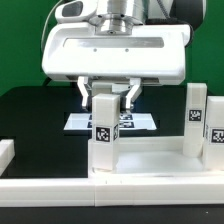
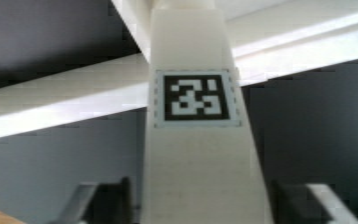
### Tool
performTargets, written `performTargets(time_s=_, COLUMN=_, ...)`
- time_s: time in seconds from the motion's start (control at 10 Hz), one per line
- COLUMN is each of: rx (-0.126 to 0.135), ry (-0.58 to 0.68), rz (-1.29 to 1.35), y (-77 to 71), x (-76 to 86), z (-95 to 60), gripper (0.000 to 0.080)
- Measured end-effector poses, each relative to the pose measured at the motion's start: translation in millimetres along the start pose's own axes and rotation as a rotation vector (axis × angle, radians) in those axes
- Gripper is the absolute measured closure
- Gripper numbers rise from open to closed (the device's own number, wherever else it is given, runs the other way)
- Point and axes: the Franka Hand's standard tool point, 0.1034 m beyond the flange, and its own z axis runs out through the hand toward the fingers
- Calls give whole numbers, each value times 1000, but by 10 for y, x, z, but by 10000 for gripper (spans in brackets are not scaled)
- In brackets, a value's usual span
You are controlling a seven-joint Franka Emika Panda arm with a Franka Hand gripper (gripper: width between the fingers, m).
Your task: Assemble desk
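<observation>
Exterior view: gripper (image 1: 107, 101) hung over a tagged leg (image 1: 105, 136) standing upright on the tabletop (image 1: 140, 178) near its middle; fingers sat either side of the leg's top, jaws partly open around it; a second leg (image 1: 196, 121) stood upright toward the exterior view's right; marker board (image 1: 142, 123) lay flat on the black table behind. Wrist view: the leg between the jaws stood mid-frame, tag facing the camera; finger pads (image 2: 316, 205) flanked it; contact itself too blurred to confirm; second leg not seen here.
</observation>
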Motion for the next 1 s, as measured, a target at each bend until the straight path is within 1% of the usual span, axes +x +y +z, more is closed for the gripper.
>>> performTargets(time_s=0.1, rx=0, ry=0, rz=0, y=1, x=-2, z=2, gripper=230)
performTargets(time_s=0.2, rx=0, ry=-1, rz=0, y=1, x=-4, z=3, gripper=163)
performTargets(time_s=0.8, rx=-1, ry=-3, rz=-1, y=5, x=-10, z=9, gripper=151)
performTargets(time_s=0.9, rx=1, ry=-71, rz=7, y=48, x=-1, z=7, gripper=151)
performTargets(time_s=1.0, rx=9, ry=-116, rz=25, y=112, x=120, z=-27, gripper=151)
